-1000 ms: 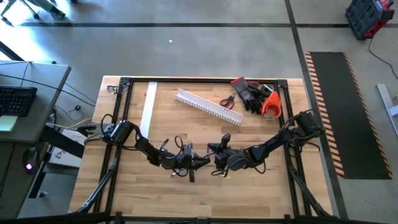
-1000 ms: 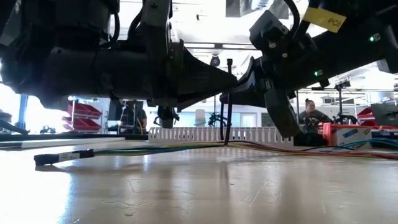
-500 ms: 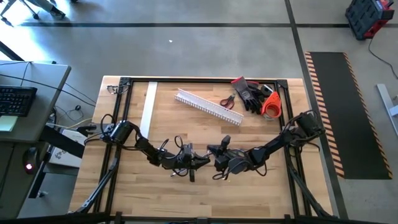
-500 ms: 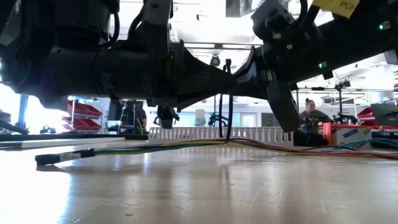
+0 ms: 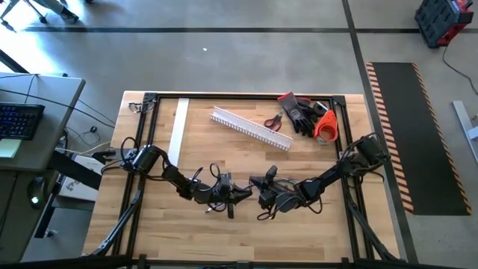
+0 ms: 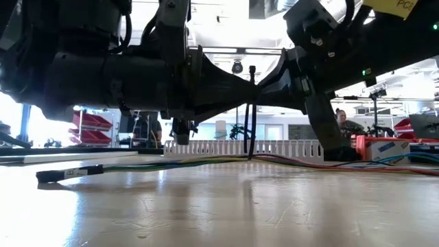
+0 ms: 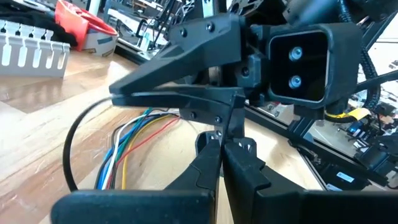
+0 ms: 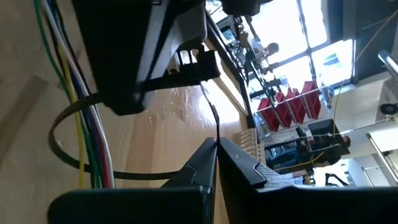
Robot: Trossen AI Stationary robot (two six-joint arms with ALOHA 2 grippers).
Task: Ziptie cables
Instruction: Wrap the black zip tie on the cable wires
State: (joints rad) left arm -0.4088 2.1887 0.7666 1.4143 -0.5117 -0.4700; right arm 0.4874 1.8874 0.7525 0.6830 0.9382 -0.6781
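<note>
The wooden desk carries both arms meeting near its middle front, above the cables. These lie flat on the desk in a loose multicoloured run, with a black zip tie looped loosely around them.

The left gripper comes in from the left, its jaws shut on one end of the tie; from the right wrist view that end looks like the head. The right gripper faces it, almost touching, its jaws shut on the thin black tail, while the head end rises between the two grippers in the low view.

The step in hand looks like cinching: the loop is formed and the tail seems threaded, but the loop is wide and slack. The next move probably calls for the grippers to draw apart along the tail's line, the left holding the head steady, until the band closes on the bundle without any wire slipping out.

At the far side lie a white comb-toothed duct, a white strip, black gloves, scissors and an orange roll.

From above, the grippers hide the tie and most of the bundle. Whether the tail has truly passed through the head cannot be made out.
</note>
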